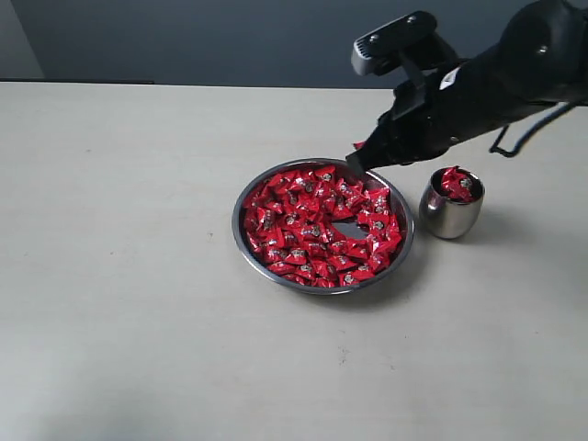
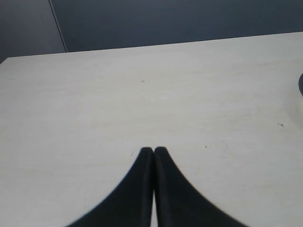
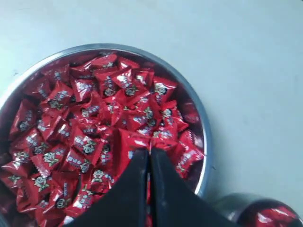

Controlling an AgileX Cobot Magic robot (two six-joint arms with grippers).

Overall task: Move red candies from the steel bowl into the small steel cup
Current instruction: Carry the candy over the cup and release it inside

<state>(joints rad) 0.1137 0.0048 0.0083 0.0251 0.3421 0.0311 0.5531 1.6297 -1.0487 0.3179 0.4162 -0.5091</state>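
The steel bowl [image 1: 235, 225] sits mid-table, filled with red candies [image 1: 312, 230]. To its right stands the small steel cup [image 1: 447, 219] with a few red candies [image 1: 457, 184] inside. My right gripper [image 1: 356, 158] hangs just above the bowl's far right rim, shut on a red candy [image 1: 358, 145]. In the right wrist view the fingertips [image 3: 148, 151] pinch that candy [image 3: 130, 142] above the pile [image 3: 85, 127], with the bowl's rim [image 3: 204, 118] and the cup [image 3: 227, 205] beside them. My left gripper [image 2: 153, 149] is shut with nothing in it, over bare table.
The pale table [image 1: 119, 276] stretches wide to the left and front of the bowl. A dark wall runs behind the table's far edge. A dark object [image 2: 300, 85] shows at the border of the left wrist view.
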